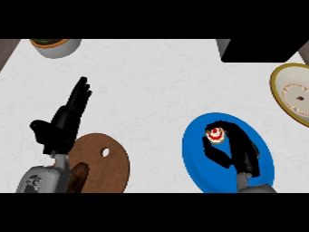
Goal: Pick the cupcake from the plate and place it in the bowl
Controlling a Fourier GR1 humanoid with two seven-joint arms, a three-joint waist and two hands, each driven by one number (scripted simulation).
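The cupcake (215, 134), white-topped with a red swirl, sits on the blue plate (198, 156) at the lower right of the head view. My right hand (234, 149) lies over the plate with fingers and thumb curled around the cupcake, partly covering it. The bowl (302, 96), cream with a yellow rim and a red-patterned inside, stands at the right edge, up and to the right of the plate. My left hand (64, 120) rests open at the lower left, fingers straight and pointing up the counter, holding nothing.
A brown round board (103, 163) with a hole lies at the lower left beside my left forearm. A white pot (56, 46) stands at the top left. A black box (260, 50) stands at the top right. Dark wood borders the white counter at both upper corners.
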